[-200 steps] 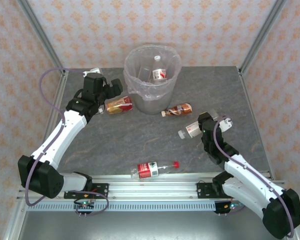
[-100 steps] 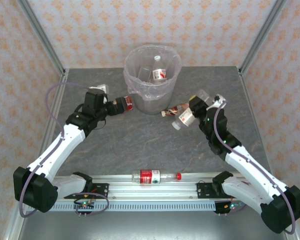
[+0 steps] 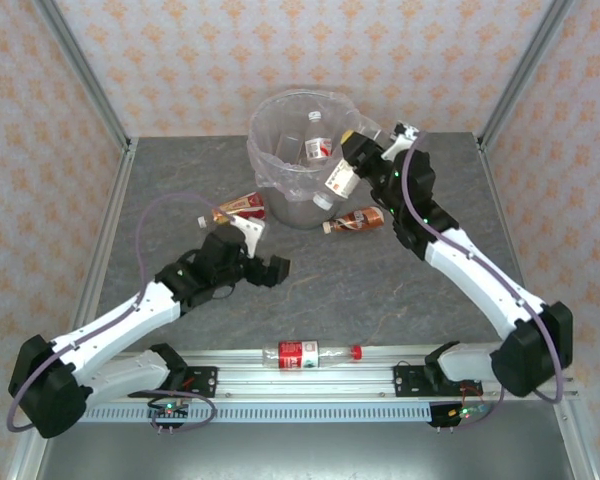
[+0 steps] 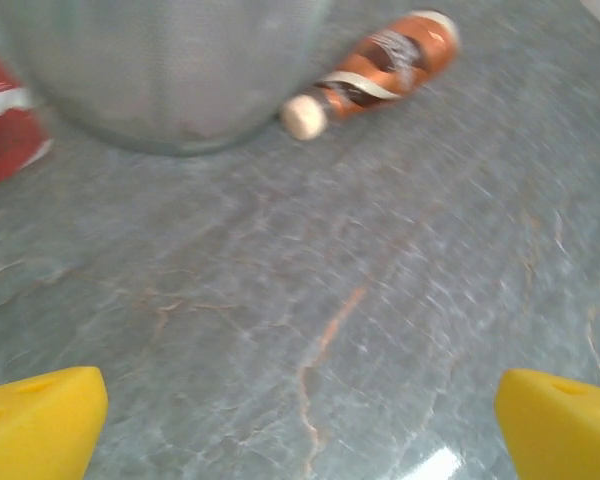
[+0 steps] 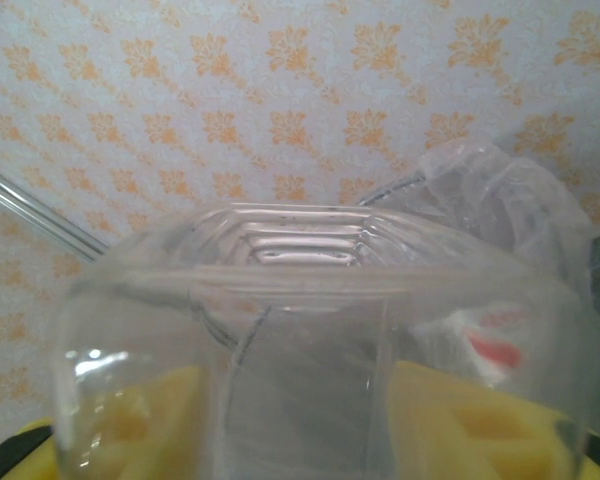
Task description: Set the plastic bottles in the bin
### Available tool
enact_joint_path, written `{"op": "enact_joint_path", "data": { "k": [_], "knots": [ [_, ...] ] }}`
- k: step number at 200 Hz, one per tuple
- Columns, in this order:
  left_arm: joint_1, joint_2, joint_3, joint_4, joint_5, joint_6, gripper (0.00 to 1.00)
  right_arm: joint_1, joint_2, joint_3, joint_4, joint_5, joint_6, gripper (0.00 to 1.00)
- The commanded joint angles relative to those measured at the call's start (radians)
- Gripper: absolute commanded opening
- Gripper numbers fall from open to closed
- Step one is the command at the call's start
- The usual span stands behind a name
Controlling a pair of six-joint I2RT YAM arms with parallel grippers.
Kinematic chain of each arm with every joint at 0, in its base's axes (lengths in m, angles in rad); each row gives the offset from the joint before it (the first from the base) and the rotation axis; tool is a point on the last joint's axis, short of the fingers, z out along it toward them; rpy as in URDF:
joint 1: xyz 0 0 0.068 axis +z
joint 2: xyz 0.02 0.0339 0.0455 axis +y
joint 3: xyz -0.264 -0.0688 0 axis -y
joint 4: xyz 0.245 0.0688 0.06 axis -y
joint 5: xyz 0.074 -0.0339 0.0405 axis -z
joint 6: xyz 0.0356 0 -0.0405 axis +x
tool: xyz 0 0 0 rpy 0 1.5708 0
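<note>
From above, the right hand (image 3: 353, 160) grips a clear bottle (image 3: 336, 181), cap down, at the right rim of the bin (image 3: 285, 200). Its wrist view shows yellow fingers (image 5: 460, 420) clamped on the bottle's base. The left hand (image 3: 263, 252) hangs wide open over the worktop (image 3: 380, 290); its wrist view shows a brown bottle (image 4: 380, 58) beside the bin wall.

Robot test cell — a lab rig
Silver aluminium frame posts (image 3: 78, 68), orange-patterned wall panels (image 3: 230, 45), grey stone-look tabletop (image 3: 360, 290).

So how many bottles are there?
5. Binned bottle, held bottle in right pincer, gold bottle left of bin, brown bottle right, front bottle by rail. More may hide.
</note>
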Motion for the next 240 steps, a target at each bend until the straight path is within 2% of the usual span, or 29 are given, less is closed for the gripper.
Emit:
{"op": "enact_joint_path", "data": {
  "k": [1,15,38,96,155,181,240],
  "knots": [
    [-0.146,-0.051,-0.075,0.086,-0.099,0.139,1.0,-0.001,0.068,0.12,0.031,-0.011,-0.026,0.37],
    [-0.247,-0.077,-0.14,0.133,-0.152,0.193,1.0,-0.002,0.142,0.195,0.018,-0.001,-0.041,0.39],
    [-0.362,-0.079,-0.177,0.157,-0.202,0.285,1.0,-0.002,0.255,0.33,-0.028,0.024,-0.071,0.39],
    [-0.601,0.111,-0.147,0.129,-0.289,0.39,1.0,-0.001,0.469,0.574,-0.126,0.026,-0.131,0.4],
    [-0.67,0.181,-0.136,0.135,-0.331,0.444,1.0,-0.002,0.493,0.669,-0.236,0.061,-0.215,0.45],
    [-0.696,0.229,-0.107,0.145,-0.308,0.46,1.0,-0.002,0.504,0.681,-0.244,0.073,-0.219,0.45],
    [-0.679,0.369,-0.058,0.136,-0.288,0.467,0.99,-0.001,0.532,0.721,-0.281,0.064,-0.205,0.46]
  ]
}}
